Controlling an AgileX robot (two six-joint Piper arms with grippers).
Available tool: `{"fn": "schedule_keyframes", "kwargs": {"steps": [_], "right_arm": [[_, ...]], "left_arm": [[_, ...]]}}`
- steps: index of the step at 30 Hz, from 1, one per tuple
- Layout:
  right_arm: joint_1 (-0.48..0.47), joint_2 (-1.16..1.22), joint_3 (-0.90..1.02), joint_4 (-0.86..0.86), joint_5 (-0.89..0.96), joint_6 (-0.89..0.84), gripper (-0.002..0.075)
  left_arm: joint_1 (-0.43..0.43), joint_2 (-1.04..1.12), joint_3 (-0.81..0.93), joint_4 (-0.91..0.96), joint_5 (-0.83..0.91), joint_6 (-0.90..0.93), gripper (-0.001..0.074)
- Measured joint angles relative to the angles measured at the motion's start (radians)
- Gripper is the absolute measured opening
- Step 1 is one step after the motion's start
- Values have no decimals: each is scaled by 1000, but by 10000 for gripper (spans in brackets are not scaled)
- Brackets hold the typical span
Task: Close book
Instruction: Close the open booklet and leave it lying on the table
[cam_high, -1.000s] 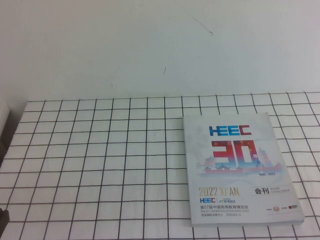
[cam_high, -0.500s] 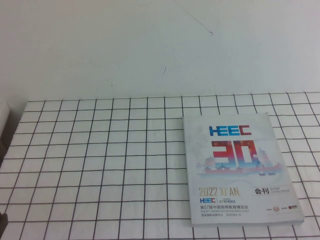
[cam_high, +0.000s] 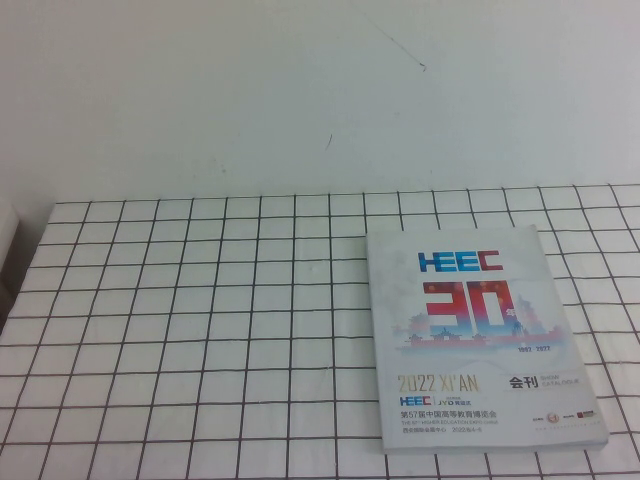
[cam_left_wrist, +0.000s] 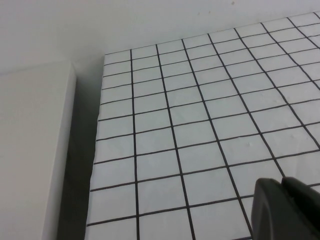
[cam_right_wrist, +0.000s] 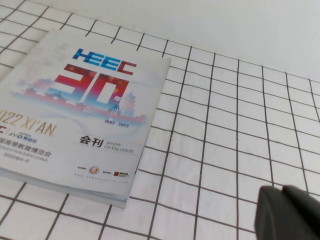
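Nearest the robot, the left gripper is held low over the near left part of the gridded tablecloth, close to the table's left edge. Only a dark stub of it is caught by its own wrist camera, so whether this claw is wide or narrow cannot be told. Just beyond that edge, a white block is seen beside the table. The right gripper is held above bare cloth at the near right, apart from the book. It too is shown only as a dark corner, and its state cannot be told; nothing is seen gripped by either. Neither arm is caught by the high camera.

A little farther in, the HEEC catalogue is found on the right side of the table, lying flat on the cloth with its printed front uppermost and its near edge close to the table's near side. No page is seen lifted or fanned.

Beyond it, open grid runs to the far edge, and a plain white wall is seen behind.

The closing is judged to be already done, and the step in hand is taken to be standing off. No further contact with the catalogue seems called for; the arms need only be kept clear of it.
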Motion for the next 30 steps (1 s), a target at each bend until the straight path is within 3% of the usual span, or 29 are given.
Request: {"fn": "schedule_keyframes", "kwargs": {"steps": [15,30], "right_arm": [[0,0,0,0,0,0,-3],[0,0,0,0,0,0,-3]], "left_arm": [[4,0,-2,-1,0,-131,-3],[4,-2,-2,-1,2,-131,-4]]}}
